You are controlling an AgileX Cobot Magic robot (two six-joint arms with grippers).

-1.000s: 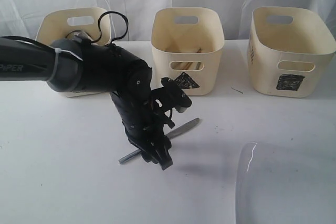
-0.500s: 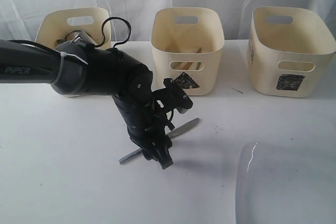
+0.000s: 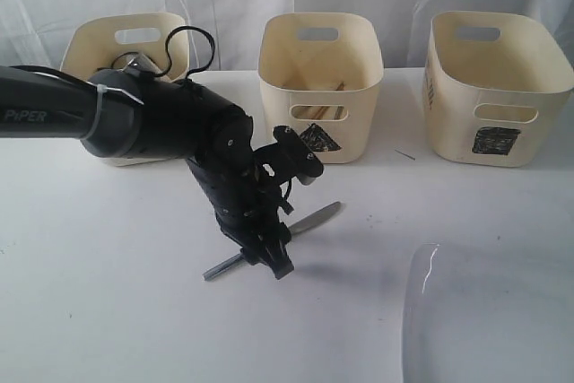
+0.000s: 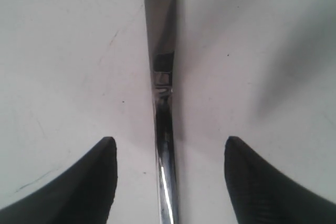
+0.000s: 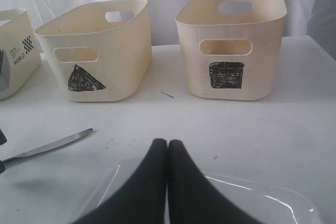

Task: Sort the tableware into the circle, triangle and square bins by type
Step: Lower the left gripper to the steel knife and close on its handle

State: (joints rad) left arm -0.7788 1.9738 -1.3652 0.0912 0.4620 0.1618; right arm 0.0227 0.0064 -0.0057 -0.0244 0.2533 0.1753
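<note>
Item: steel knife point(image 4: 161, 24) is lying flat on the desk point(image 4: 63, 51), long axis passing between the jaws; left tool point(image 4: 169, 142) is straddling its handle, wide open; right tool point(image 5: 167, 145), pinched closed, well apart.

Steel knife point(image 3: 314, 218): flat, diagonal on tabletop point(image 3: 108, 293), before triangle tub point(image 3: 359, 127). Square tub point(image 3: 448, 123): rightmost, upright. White square plate point(image 3: 484, 311): near right corner.

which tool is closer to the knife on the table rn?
Left. The left tool straddles the knife, open, one finger each side. The right tool is shut above the plate, apart from the knife.
</note>
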